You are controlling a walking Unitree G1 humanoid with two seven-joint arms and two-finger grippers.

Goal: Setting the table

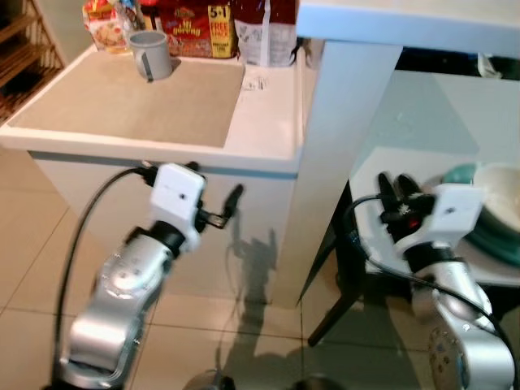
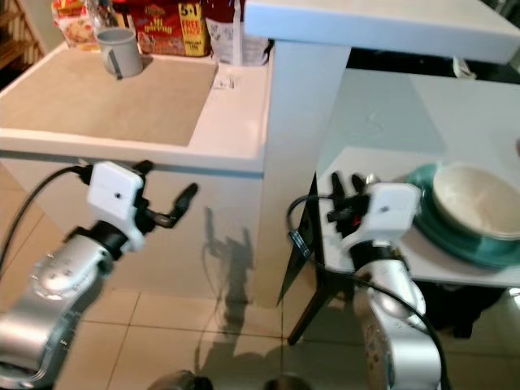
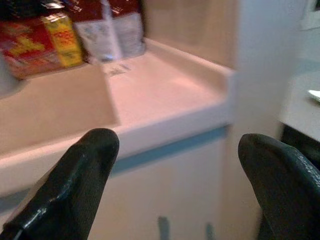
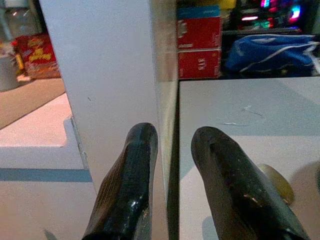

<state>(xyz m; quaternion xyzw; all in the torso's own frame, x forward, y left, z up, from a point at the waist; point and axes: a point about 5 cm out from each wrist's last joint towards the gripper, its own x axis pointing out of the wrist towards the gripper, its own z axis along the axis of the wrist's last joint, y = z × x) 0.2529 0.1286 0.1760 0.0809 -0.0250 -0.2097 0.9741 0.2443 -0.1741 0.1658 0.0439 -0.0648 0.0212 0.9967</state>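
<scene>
1. At the upper left of the head views a grey mug (image 1: 151, 54) stands upright on a beige mat (image 1: 130, 101) that covers most of a white surface (image 1: 268, 114). Its handle faces the lower edge of the frame.
2. Behind the mug, along the top edge, stand red snack boxes (image 1: 195, 28) and a white bag (image 1: 266, 32).
3. The left gripper (image 1: 213, 208) hangs at centre left, below the front edge of that surface. It points toward the upper right of the frame, its jaws spread wide with nothing between them.
4. A white vertical panel (image 1: 341, 122) rises in the middle of the frame, dividing the two surfaces.
5. The right gripper (image 2: 347, 193) sits at centre right over the near corner of a lower white surface (image 2: 382, 106), pointing up the frame. Its jaws stand a little apart and hold nothing.
6. Just right of it, a white bowl (image 2: 479, 199) rests upright on stacked teal plates (image 2: 455, 236) lying flat near the right edge.
</scene>
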